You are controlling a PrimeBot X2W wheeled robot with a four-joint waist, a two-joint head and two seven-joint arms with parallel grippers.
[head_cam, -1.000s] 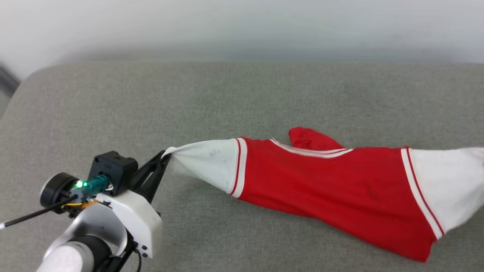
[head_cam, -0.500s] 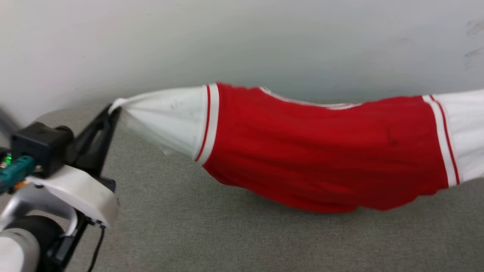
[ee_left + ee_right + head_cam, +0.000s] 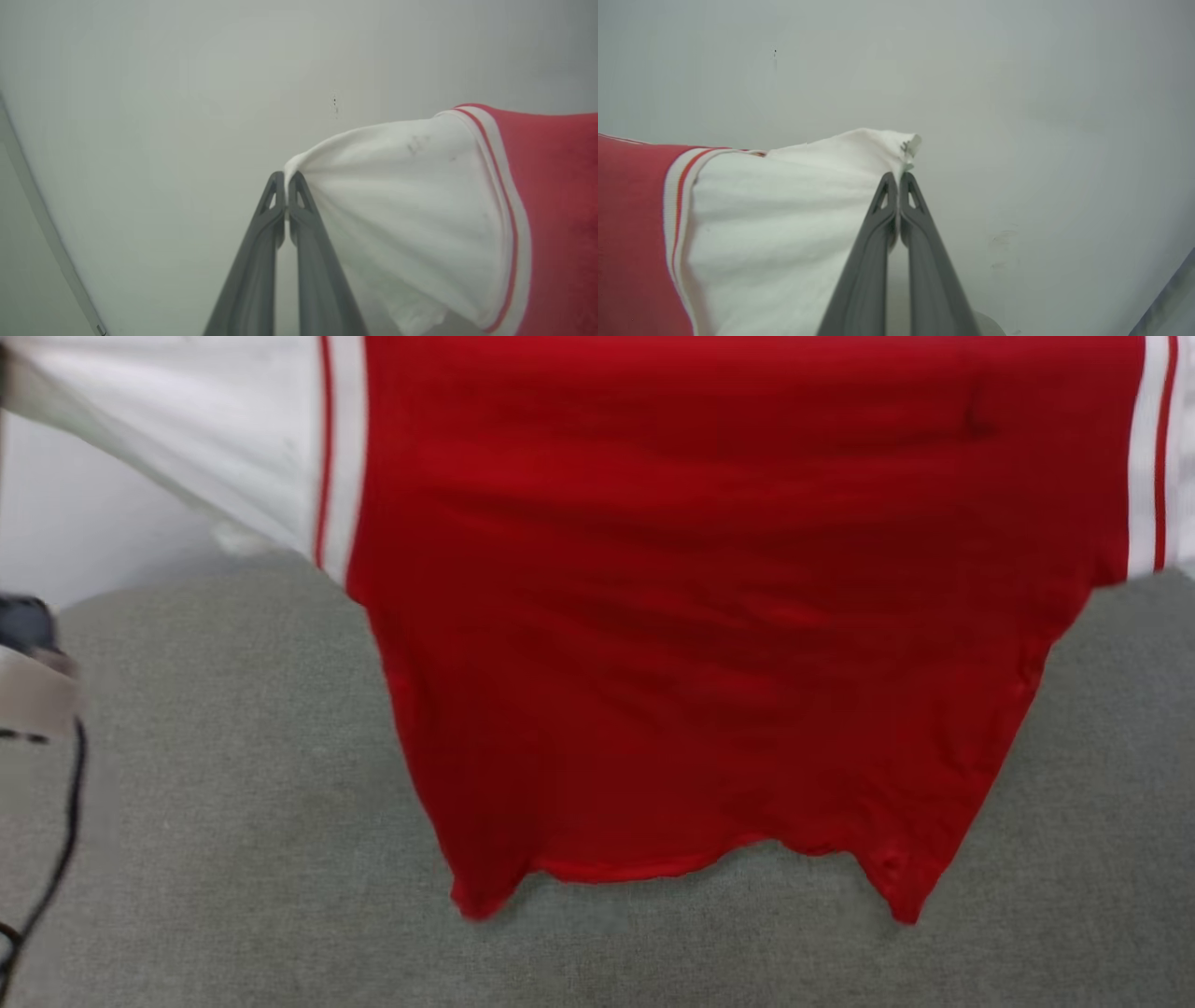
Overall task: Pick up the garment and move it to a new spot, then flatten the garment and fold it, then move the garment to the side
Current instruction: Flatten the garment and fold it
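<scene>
A pale wall point(image 3: 140, 93) is standing behind the shirt point(image 3: 709, 616), and a grey cushion point(image 3: 187, 803) is spreading out beneath the shirt. The shirt is hanging in the air, stretched wide by its two white sleeves with its plain red body facing the head camera and drooping toward the cushion. Its lower hem is riding higher in the middle and its two corners are dangling lowest; whether they are touching the cushion cannot be told, as the head view is blurred. At the shirt's left sleeve point(image 3: 397, 210), the left gripper point(image 3: 286, 179) is pressing its fingers together on the bunched tip of the white cloth, so the sleeve is fanning out from the fingertips toward the striped trim. At the shirt's right sleeve point(image 3: 784, 224), the right gripper point(image 3: 899, 179) is pinching the cuff edge in the same way, fingers tight together. A thin black cable point(image 3: 56, 859) is trailing down well to the left of the shirt.
</scene>
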